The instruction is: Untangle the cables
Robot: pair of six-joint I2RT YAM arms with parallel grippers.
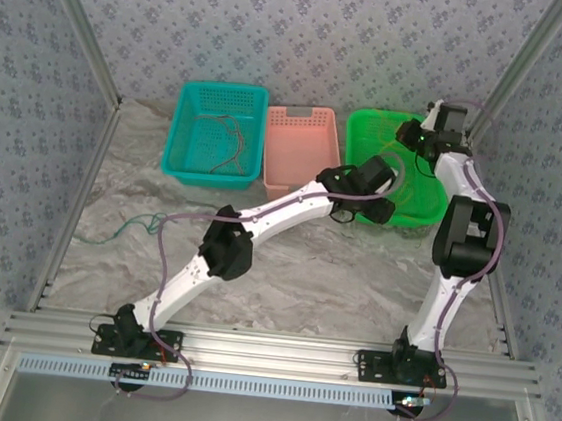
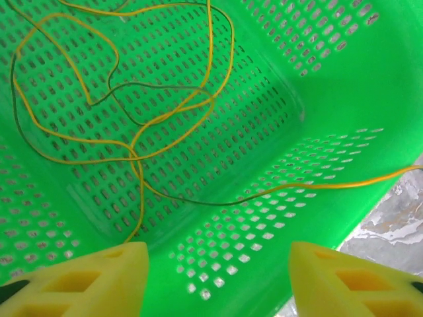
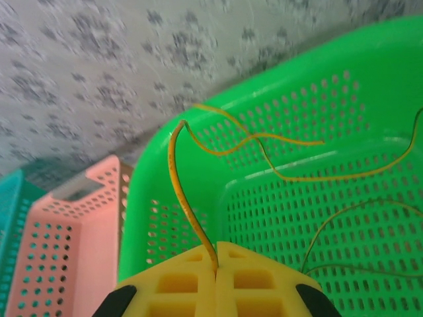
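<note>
While the flowery grey wallpaper boxes everything in, the biggest thing is the table (image 1: pixel 305 273), matte with a streaky marble look. Three plastic baskets full of little slots sit in a row at the far side: teal basket (image 1: pixel 223 89) on the left, pink basket (image 1: pixel 300 122) in the middle, green basket (image 1: pixel 368 144) on the right. The left arm (image 1: pixel 261 213), white links with black joints, stretches diagonally across the table, and its wrist blocks the green basket's near-left corner in the top view. The right arm (image 1: pixel 445 278) goes up, folds at the elbow and reaches over that basket's far right rim. The left gripper (image 2: pixel 218 254) hovers over the inside of the basket, chunky yellow fingers spread, nothing between them. The right gripper (image 3: pixel 217 249) is pressed together, pinching a yellow strand (image 3: pixel 178 178) that rises from the tips and bends over. Below the left one, thin limp yellow-orange cables (image 2: pixel 165 112) loop around a dark green cable (image 2: pixel 152 86) on the basket floor, one end trailing over the rim. Some dark cables (image 1: pixel 230 145) lie in the teal basket, and a green cable (image 1: pixel 123 229) squiggles on the table at the left.
</note>
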